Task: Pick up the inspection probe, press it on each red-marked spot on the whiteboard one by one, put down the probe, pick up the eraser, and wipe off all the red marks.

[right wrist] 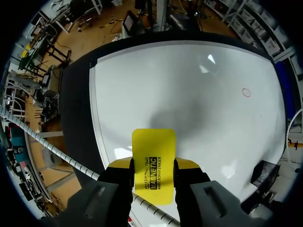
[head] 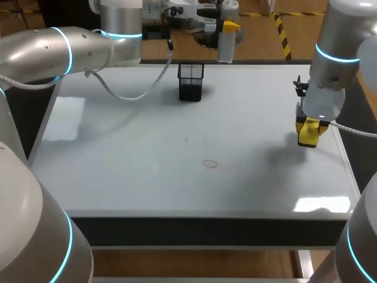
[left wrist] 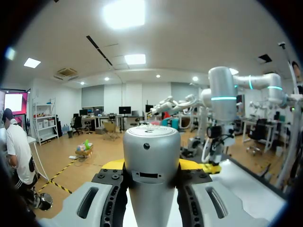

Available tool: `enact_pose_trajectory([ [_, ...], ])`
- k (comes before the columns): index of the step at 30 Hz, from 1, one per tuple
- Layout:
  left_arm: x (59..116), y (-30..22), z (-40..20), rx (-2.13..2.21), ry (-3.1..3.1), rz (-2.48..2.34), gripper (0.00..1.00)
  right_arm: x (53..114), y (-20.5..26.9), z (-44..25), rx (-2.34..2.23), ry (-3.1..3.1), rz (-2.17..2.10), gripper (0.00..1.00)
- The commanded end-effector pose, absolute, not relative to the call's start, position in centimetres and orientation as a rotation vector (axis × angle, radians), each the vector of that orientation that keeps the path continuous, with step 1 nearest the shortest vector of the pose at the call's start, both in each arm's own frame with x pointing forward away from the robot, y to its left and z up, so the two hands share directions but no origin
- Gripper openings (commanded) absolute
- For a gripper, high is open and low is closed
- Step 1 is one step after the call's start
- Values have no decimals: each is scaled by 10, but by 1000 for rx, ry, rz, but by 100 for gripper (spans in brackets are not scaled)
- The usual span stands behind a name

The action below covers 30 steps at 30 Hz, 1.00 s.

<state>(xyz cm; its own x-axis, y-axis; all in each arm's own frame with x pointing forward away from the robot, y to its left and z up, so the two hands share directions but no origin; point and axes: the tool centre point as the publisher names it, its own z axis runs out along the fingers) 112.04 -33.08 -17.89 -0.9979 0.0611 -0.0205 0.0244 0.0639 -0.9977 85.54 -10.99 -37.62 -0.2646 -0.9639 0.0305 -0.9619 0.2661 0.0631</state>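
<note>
- Head view: right hand (head: pixel 309 131) is gripping the yellow eraser (head: pixel 306 141) over the whiteboard's (head: pixel 147 147) right side.
- Red circle mark (head: pixel 210 164) is sitting mid-board.
- Left hand (head: pixel 228 26) is clamping the inspection probe (head: pixel 226 47) above the far edge.

My left arm (head: pixel 59 50) comes in from the left and stretches along the table's far edge. The left gripper (left wrist: pixel 151 166) is near that edge, with both fingers clamped on the probe (left wrist: pixel 151 142). My right arm (head: pixel 336 53) hangs down at the right side. The right gripper (right wrist: pixel 154 166) points down, its fingers pressing the eraser (right wrist: pixel 154 151) from two sides.
</note>
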Motion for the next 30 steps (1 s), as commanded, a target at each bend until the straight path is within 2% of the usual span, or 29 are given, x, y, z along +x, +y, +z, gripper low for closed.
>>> enact_pose_trajectory([
  [1, 1121, -331, -177, -92, -2273, 2125, 0, 856, -111, -376, 1868, -2447, -45, 0],
  [8, 1103, -330, -177, -135, -2296, 2128, 0, 856, -111, -376, 1868, -2447, -45, 0],
  [21, 1030, -311, -144, -239, -2241, 2202, 0, 856, -111, -376, 1868, -2447, -45, 0],
  [30, 971, -295, -143, -303, -2203, 2228, 0, 856, -111, -376, 1868, -2447, -45, 0],
])
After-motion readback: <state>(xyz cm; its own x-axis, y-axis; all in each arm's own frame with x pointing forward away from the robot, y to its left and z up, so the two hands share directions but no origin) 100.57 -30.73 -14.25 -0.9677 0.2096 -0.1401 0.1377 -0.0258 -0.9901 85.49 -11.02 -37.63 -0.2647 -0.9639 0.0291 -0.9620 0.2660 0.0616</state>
